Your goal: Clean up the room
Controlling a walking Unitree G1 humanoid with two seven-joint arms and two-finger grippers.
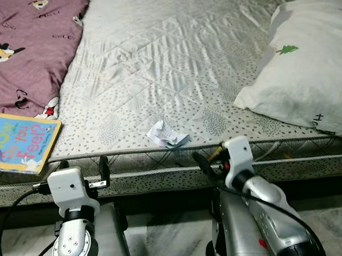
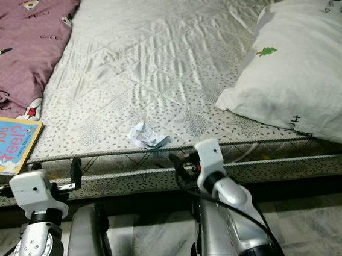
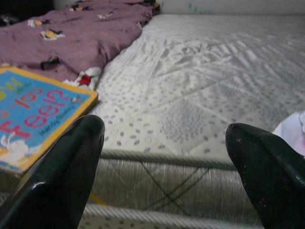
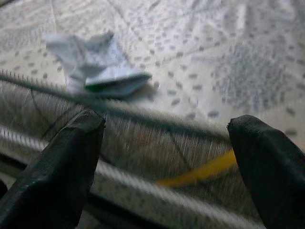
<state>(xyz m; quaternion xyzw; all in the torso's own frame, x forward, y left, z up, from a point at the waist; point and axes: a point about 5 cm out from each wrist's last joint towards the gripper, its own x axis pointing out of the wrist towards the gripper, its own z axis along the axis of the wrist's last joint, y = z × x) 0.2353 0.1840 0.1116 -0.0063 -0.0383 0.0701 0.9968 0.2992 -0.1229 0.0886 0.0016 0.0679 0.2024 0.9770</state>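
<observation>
Currently lining up on the paper wad (image 1: 167,134), lying at lower centre of the head view near the front edge of the mattress (image 1: 181,48); right gripper (image 4: 164,143) is hovering just short of that edge, fingers spread wide and empty, wad up and to its left. Left gripper (image 3: 164,143) is also gaping empty, pointing between the book (image 1: 16,143) and the wad. My guess: next move is calling for the right arm reaching forward-left over the edge, then closing on the wad.
</observation>
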